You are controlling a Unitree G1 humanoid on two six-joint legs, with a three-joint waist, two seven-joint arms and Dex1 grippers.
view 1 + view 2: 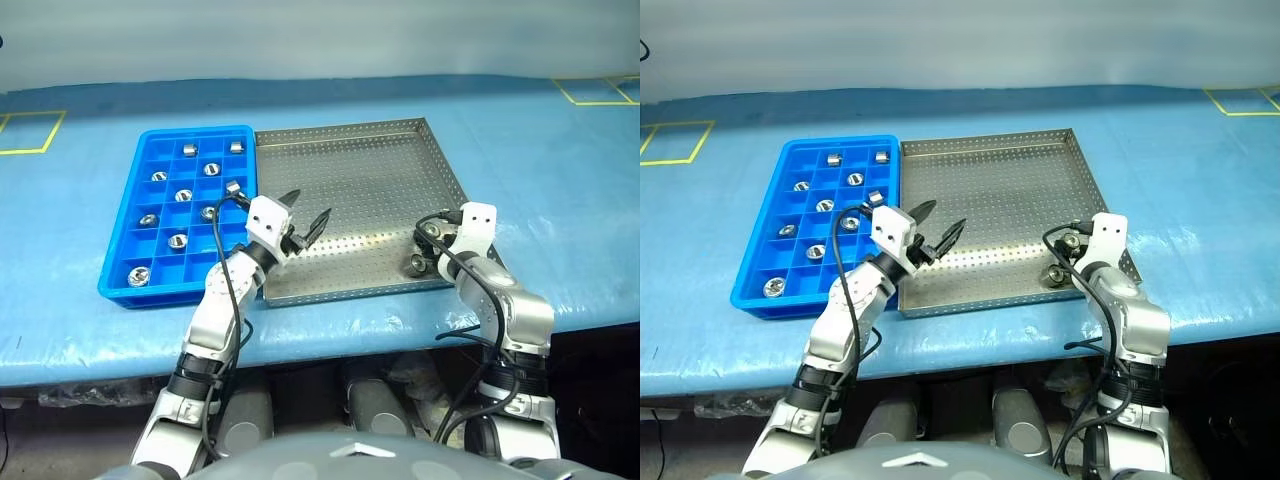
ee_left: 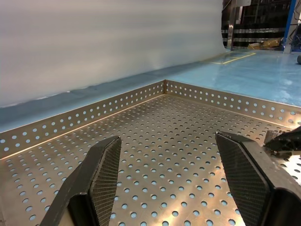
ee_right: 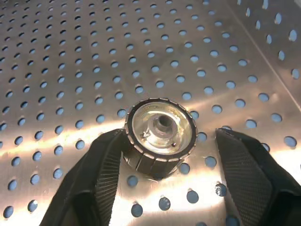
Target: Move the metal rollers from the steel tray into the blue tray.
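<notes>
Blue sheeting covers the bench (image 1: 560, 200), with yellow tape squares marked near its far corners. On it the blue tray (image 1: 135, 285) sits touching the left side of the steel tray (image 1: 360, 160). Ten metal rollers (image 1: 183, 195) already lie in separate compartments of the blue one. Two rollers are left at the steel tray's near right corner; one shows just beside the right arm (image 1: 417, 263).

The right gripper (image 3: 160, 174) is down over that corner, and the right wrist view shows a roller (image 3: 161, 134) standing on end, hollow centre facing up, between its jaws. The left jaw touches the roller's knurled side; the right jaw stands clear of it with a gap, so nothing is clamped yet. The roller's axis runs upright, across the line of closing, which suits a side pinch.

The left gripper (image 1: 305, 215) hovers over the steel tray's left part, jaws apart and empty, well away from the remaining rollers. The right arm is plainly the nearer one, so I judge the grasp is its job.
</notes>
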